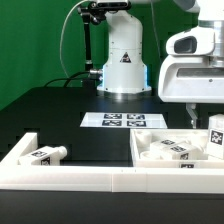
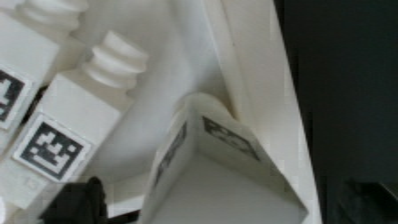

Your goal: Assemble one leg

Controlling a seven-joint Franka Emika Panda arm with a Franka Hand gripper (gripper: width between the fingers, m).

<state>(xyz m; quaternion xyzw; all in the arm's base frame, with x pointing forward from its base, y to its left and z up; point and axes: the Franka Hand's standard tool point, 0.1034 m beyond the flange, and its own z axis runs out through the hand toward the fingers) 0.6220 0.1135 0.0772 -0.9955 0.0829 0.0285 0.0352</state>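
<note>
Low at the exterior view's left, one leg (image 1: 45,153) lies loose beside the tray (image 1: 90,178) rim, ungripped. The gripper (image 1: 194,118) hangs at right, jaws spread wide, apparently empty — assembly seemingly barely begun.

White arm (image 1: 124,50) bent over toward the exterior view's right, pincer (image 2: 222,198) pointing down, fingers (image 2: 80,197) spread wide apart

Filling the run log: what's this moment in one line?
gripper: open, low over white parts | leg: lying flat, untouched, exterior view's left
</note>
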